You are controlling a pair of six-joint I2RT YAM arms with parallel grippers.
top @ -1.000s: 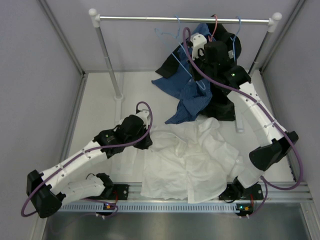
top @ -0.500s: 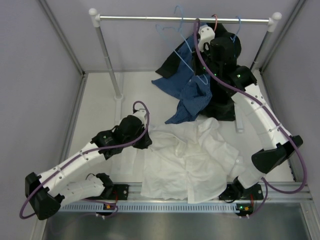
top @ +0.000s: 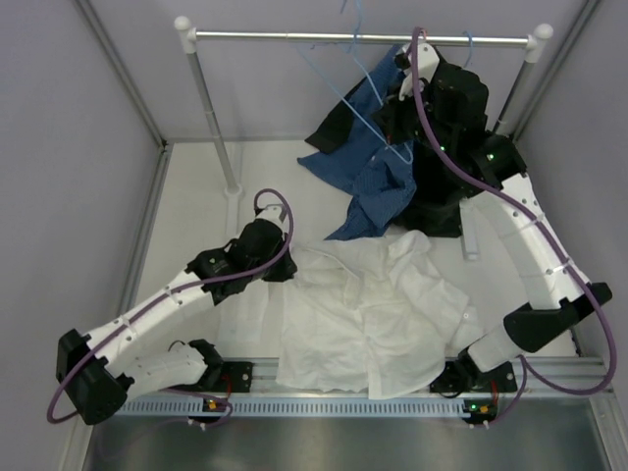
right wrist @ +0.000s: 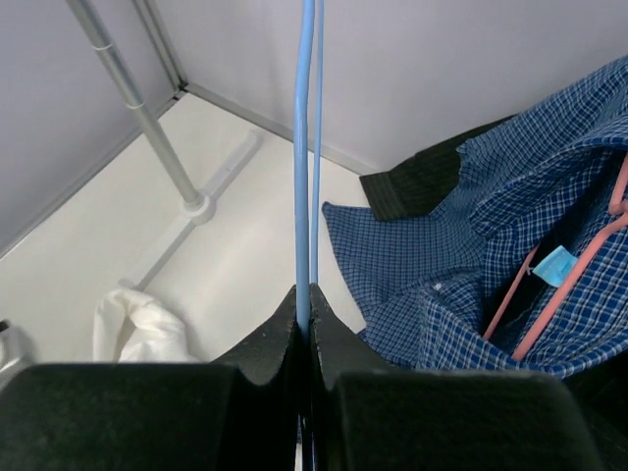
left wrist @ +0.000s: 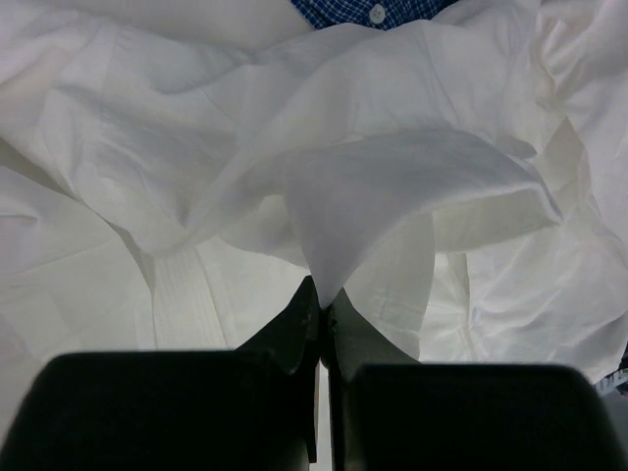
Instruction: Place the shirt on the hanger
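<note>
A white shirt [top: 368, 314] lies crumpled on the table's near middle; it fills the left wrist view [left wrist: 392, 186]. My left gripper [top: 285, 267] is at its left edge, shut on a fold of the white shirt [left wrist: 324, 294]. The thin light-blue hanger [top: 345, 93] is held up near the rail, its hook [top: 353, 12] above the bar. My right gripper [top: 394, 137] is shut on the hanger's wire [right wrist: 305, 196], which runs straight up between the jaws in the right wrist view [right wrist: 306, 294].
A clothes rail [top: 294, 36] spans the back on two white posts. A blue checked shirt [top: 368, 186] and a black garment [top: 437, 196] hang and pile under it, with a red hanger [right wrist: 549, 294] inside. Grey walls stand close on the left, right and back.
My right arm has lifted the light-blue hanger up, so its hook now rises above the rail. My left gripper has shifted slightly, still holding the shirt.
</note>
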